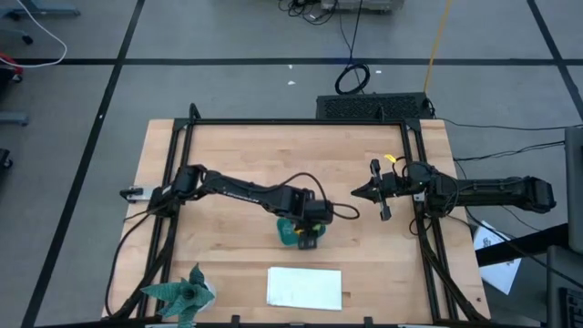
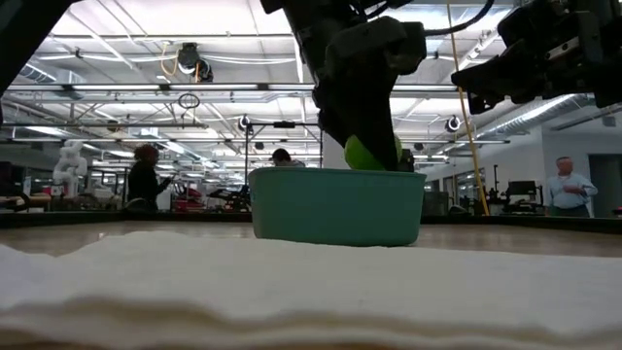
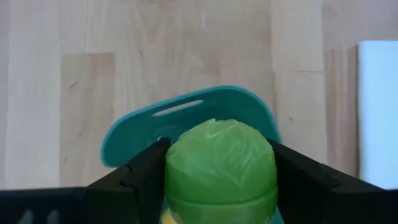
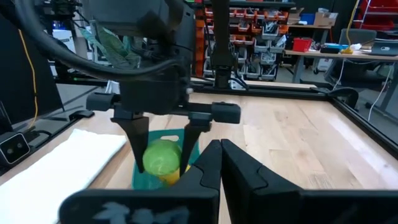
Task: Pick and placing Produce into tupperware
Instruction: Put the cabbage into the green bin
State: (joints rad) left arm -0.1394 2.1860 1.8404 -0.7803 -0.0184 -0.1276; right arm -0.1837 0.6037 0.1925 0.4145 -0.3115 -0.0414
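A round bright green fruit (image 3: 219, 162) hangs between the fingers of my left gripper (image 1: 308, 235), right over the teal-blue tupperware (image 1: 288, 232). In the low view the green fruit (image 2: 367, 154) shows just above the tupperware's rim (image 2: 337, 206). A yellow lemon-shaped fruit (image 4: 169, 176) lies in the tupperware directly under the green one. My right gripper (image 1: 355, 193) waits shut over the table's right part, pointing level toward the left arm, with nothing in it. My left gripper pinches the green fruit by two opposite sides (image 3: 171, 168) between its two fingers (image 3: 143, 180). The fingers come from above, slanting down into the tupperware's opening. The fruit sits over the yellow one; whether the two touch I cannot tell.
A flat white sheet (image 1: 304, 287) lies near the table's front edge, just in front of the tupperware. A teal spiky leafy object (image 1: 182, 293) lies at the front left corner. A black frame (image 1: 301, 121) runs around the table. Bare wood lies between the arms.
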